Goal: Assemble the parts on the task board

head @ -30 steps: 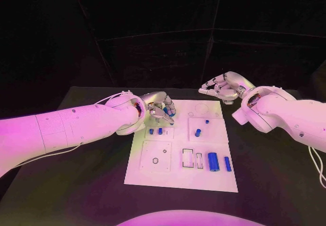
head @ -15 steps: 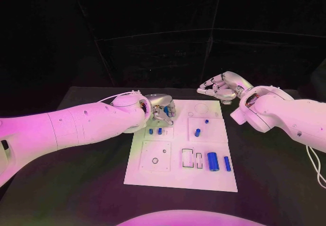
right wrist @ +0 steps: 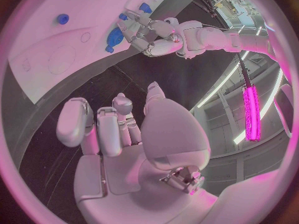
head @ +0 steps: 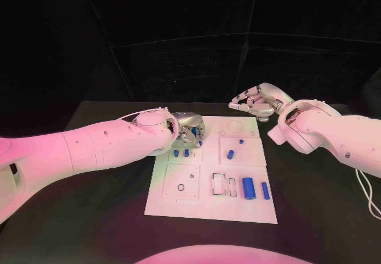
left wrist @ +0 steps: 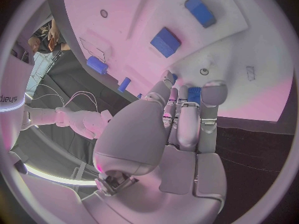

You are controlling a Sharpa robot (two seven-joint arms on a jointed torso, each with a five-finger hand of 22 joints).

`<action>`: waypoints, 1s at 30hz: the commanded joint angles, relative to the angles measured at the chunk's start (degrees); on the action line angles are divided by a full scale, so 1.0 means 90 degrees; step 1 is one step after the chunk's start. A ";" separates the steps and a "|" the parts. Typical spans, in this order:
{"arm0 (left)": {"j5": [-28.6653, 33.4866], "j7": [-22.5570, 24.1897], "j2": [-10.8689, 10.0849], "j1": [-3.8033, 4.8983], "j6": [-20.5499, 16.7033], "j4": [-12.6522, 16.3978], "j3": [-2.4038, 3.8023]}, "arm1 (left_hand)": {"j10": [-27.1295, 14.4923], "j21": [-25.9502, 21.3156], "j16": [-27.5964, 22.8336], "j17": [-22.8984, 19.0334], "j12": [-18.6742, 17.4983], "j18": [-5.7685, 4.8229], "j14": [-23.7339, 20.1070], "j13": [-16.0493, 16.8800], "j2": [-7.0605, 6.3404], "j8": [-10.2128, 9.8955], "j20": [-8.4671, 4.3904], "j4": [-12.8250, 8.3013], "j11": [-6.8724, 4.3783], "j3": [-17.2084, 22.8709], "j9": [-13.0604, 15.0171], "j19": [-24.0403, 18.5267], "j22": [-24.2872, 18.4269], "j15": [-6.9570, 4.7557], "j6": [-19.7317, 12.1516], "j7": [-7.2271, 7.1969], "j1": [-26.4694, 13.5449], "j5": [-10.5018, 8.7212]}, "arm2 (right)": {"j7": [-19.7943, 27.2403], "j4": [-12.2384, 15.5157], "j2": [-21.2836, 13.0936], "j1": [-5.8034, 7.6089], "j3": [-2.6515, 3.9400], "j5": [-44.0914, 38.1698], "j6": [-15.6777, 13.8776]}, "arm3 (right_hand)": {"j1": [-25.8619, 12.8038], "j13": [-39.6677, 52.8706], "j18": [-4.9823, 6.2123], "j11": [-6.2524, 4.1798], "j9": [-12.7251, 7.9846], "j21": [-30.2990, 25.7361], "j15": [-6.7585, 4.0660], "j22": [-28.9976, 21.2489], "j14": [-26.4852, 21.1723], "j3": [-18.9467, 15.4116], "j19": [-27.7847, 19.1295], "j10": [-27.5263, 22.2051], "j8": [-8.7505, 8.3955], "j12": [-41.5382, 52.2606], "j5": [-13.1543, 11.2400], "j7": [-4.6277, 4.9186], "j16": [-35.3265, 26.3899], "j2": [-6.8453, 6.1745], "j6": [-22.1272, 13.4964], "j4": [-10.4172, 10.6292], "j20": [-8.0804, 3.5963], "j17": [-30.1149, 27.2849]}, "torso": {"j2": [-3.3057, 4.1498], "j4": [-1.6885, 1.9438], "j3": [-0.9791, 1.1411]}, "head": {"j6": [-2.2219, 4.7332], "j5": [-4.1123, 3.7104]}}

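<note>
Two arms over a black table (head: 95,220); dark room behind, with dark panels and thin pale lines across them. Pink-violet light on everything.

Board (head: 202,203): white plate, mid-table, long side running away from the robot. Engraved outlines on it: circles at the far end, rectangular slots nearer. Parts on it are blue: a large cylinder (head: 248,188) and a thinner bar (head: 265,191) side by side near the right edge, a short peg (head: 230,155) and a small stud (head: 241,142) further back, two small blocks (head: 181,153) close together near the left edge.

Left hand (head: 189,127): over the board's far left corner, fingers curled down toward the plate. Left wrist view shows a small blue piece (left wrist: 194,93) right at the fingertips (left wrist: 214,92); cannot tell whether it is pinched or merely lying under them. The two blocks (left wrist: 165,41) lie apart from the hand.

Right hand (head: 255,100): beyond the board's far right corner, above the table, off the plate. Fingers loosely bent and apart, nothing in them (right wrist view (right wrist: 118,134)).

Left forearm hides the table beside the board's left edge. Slot shapes too small to make out.
</note>
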 commanded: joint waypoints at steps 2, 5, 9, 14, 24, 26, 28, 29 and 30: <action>-0.0186 -0.0164 0.0046 -0.0005 0.0226 -0.0012 -0.0001 | 0.0094 0.0065 0.0064 0.0008 -0.0086 -0.0090 0.0061 -0.0082 -0.0001 -0.0076 -0.0003 -0.0015 0.0006 0.0082 -0.0054 0.0051 0.0062 0.0008 0.0069 -0.0002 0.0009 -0.0015 | 0.0057 0.0000 0.0014 0.0010 0.0003 0.0014 0.0037 | -0.0014 0.0005 0.0032 0.0001 0.0000 -0.0039 0.0032 0.0001 0.0286 -0.0043 -0.0032 -0.0027 0.0043 0.0029 0.0019 -0.0001 -0.0022 0.0055 -0.0032 -0.0009 -0.0003 0.0215 | -0.0002 0.0006 -0.0003 | -0.0006 0.0001; -0.0193 -0.0177 0.0070 -0.0012 0.0272 -0.0028 -0.0003 | 0.0123 0.0113 0.0081 0.0017 -0.0103 -0.0098 0.0068 -0.0112 0.0000 -0.0091 -0.0004 -0.0023 0.0004 0.0108 -0.0074 0.0067 0.0114 0.0007 0.0088 -0.0005 0.0001 -0.0015 | 0.0057 -0.0002 0.0019 0.0010 0.0003 0.0014 0.0038 | -0.0010 0.0006 0.0031 0.0001 0.0000 -0.0038 0.0032 0.0005 0.0287 -0.0043 -0.0030 -0.0026 0.0044 0.0031 0.0020 -0.0002 -0.0021 0.0060 -0.0031 -0.0010 -0.0003 0.0216 | -0.0003 0.0004 -0.0002 | -0.0008 0.0005; -0.0197 -0.0174 0.0099 -0.0023 0.0302 -0.0052 -0.0007 | 0.0181 0.0194 0.0105 0.0023 -0.0132 -0.0112 0.0076 -0.0164 0.0006 -0.0115 -0.0007 -0.0033 -0.0003 0.0155 -0.0109 0.0094 0.0201 0.0002 0.0124 -0.0008 -0.0022 -0.0015 | 0.0057 -0.0004 0.0024 0.0010 0.0003 0.0014 0.0042 | -0.0008 0.0006 0.0031 0.0001 0.0000 -0.0037 0.0032 0.0007 0.0287 -0.0044 -0.0030 -0.0026 0.0045 0.0031 0.0020 -0.0002 -0.0021 0.0062 -0.0031 -0.0011 -0.0003 0.0217 | -0.0003 0.0005 -0.0001 | -0.0010 0.0000; -0.0198 -0.0158 0.0119 -0.0035 0.0311 -0.0071 -0.0010 | 0.0313 0.0320 0.0144 0.0044 -0.0149 -0.0134 0.0093 -0.0221 0.0036 -0.0127 -0.0016 -0.0029 -0.0028 0.0221 -0.0145 0.0139 0.0337 -0.0013 0.0210 -0.0040 -0.0068 -0.0015 | 0.0055 -0.0007 0.0031 0.0010 0.0003 0.0014 0.0046 | -0.0008 0.0006 0.0031 0.0001 0.0000 -0.0037 0.0032 0.0007 0.0287 -0.0044 -0.0030 -0.0026 0.0045 0.0031 0.0020 -0.0002 -0.0021 0.0062 -0.0031 -0.0011 -0.0003 0.0217 | -0.0002 0.0005 -0.0001 | -0.0012 0.0001; -0.0199 -0.0178 0.0146 -0.0042 0.0393 -0.0136 -0.0012 | 0.0641 0.0533 0.0209 0.0072 -0.0238 -0.0166 0.0126 -0.0359 0.0269 -0.0130 -0.0074 -0.0130 -0.0120 0.0561 -0.0205 0.0213 0.0568 -0.0087 0.0473 -0.0084 0.0050 -0.0014 | 0.0053 -0.0001 0.0033 0.0010 0.0003 0.0014 0.0045 | -0.0002 0.0016 0.0031 0.0000 0.0000 -0.0036 0.0031 0.0008 0.0288 -0.0046 -0.0028 -0.0016 0.0047 0.0043 0.0021 -0.0002 -0.0020 0.0069 -0.0031 -0.0011 -0.0004 0.0219 | -0.0005 0.0002 -0.0001 | -0.0019 0.0000; -0.0199 -0.0171 0.0150 -0.0042 0.0396 -0.0144 -0.0012 | 0.0708 0.0571 0.0222 0.0081 -0.0256 -0.0174 0.0132 -0.0381 0.0300 -0.0124 -0.0085 -0.0152 -0.0133 0.0624 -0.0210 0.0227 0.0610 -0.0099 0.0529 -0.0083 0.0061 -0.0014 | 0.0053 -0.0001 0.0033 0.0010 0.0003 0.0014 0.0046 | 0.0000 0.0020 0.0031 0.0000 0.0000 -0.0036 0.0031 0.0008 0.0288 -0.0046 -0.0028 -0.0013 0.0047 0.0047 0.0021 -0.0003 -0.0019 0.0072 -0.0031 -0.0011 -0.0004 0.0220 | -0.0005 -0.0001 -0.0001 | -0.0021 0.0001; -0.0198 -0.0159 0.0154 -0.0043 0.0371 -0.0151 -0.0012 | 0.0792 0.0615 0.0232 0.0082 -0.0289 -0.0182 0.0137 -0.0413 0.0335 -0.0121 -0.0099 -0.0170 -0.0147 0.0704 -0.0219 0.0241 0.0657 -0.0112 0.0597 -0.0084 0.0051 -0.0015 | 0.0053 0.0000 0.0033 0.0010 0.0003 0.0014 0.0046 | 0.0000 0.0020 0.0031 0.0000 0.0000 -0.0036 0.0031 0.0008 0.0288 -0.0046 -0.0028 -0.0013 0.0047 0.0047 0.0021 -0.0003 -0.0019 0.0072 -0.0031 -0.0011 -0.0004 0.0220 | -0.0003 0.0001 -0.0002 | -0.0021 -0.0002; -0.0198 -0.0153 0.0155 -0.0043 0.0346 -0.0153 -0.0011 | 0.0830 0.0630 0.0236 0.0081 -0.0308 -0.0185 0.0139 -0.0429 0.0345 -0.0122 -0.0105 -0.0180 -0.0153 0.0740 -0.0224 0.0245 0.0674 -0.0117 0.0626 -0.0085 0.0041 -0.0015 | 0.0053 -0.0001 0.0033 0.0010 0.0003 0.0014 0.0047 | 0.0000 0.0020 0.0031 0.0000 0.0000 -0.0036 0.0031 0.0008 0.0288 -0.0046 -0.0028 -0.0013 0.0047 0.0047 0.0021 -0.0003 -0.0019 0.0072 -0.0031 -0.0011 -0.0004 0.0220 | -0.0002 0.0000 -0.0003 | -0.0020 -0.0002; -0.0198 -0.0147 0.0156 -0.0043 0.0309 -0.0155 -0.0011 | 0.0906 0.0664 0.0247 0.0080 -0.0382 -0.0190 0.0146 -0.0482 0.0344 -0.0148 -0.0124 -0.0204 -0.0164 0.0834 -0.0248 0.0253 0.0714 -0.0117 0.0671 -0.0086 -0.0009 -0.0019 | 0.0054 -0.0001 0.0034 0.0010 0.0003 0.0014 0.0047 | 0.0000 0.0020 0.0031 0.0000 0.0000 -0.0036 0.0031 0.0008 0.0288 -0.0046 -0.0028 -0.0013 0.0047 0.0047 0.0021 -0.0003 -0.0019 0.0072 -0.0031 -0.0011 -0.0004 0.0220 | -0.0003 0.0005 -0.0003 | -0.0020 -0.0006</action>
